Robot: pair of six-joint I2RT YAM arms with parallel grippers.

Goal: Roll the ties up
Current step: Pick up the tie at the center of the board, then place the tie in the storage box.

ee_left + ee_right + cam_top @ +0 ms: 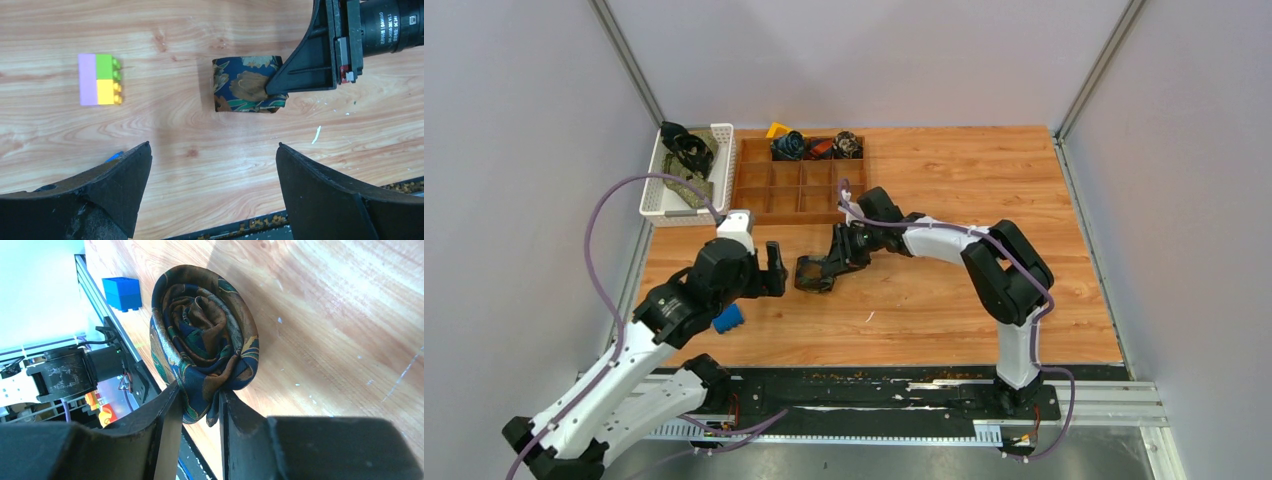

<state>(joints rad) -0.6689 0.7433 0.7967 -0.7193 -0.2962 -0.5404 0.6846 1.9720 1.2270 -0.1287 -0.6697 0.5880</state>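
Rolled tie (205,335) lies axis-level, spiral toward right gripper (199,392) pinching it; left gripper (212,150) wide open.

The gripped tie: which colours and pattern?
The tie is navy with brown-green floral print; right wrist view.

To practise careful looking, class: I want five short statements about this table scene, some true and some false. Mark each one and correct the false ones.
1. The right gripper is shut on a rolled tie. True.
2. The left gripper grips the blue block. False: it is open and holds nothing; the block lies on the table.
3. The rolled ties in the wooden organiser sit in its far row. True.
4. The white basket holds only building blocks. False: it holds loose ties.
5. The held tie is plain black. False: it is navy with a brown and green pattern.
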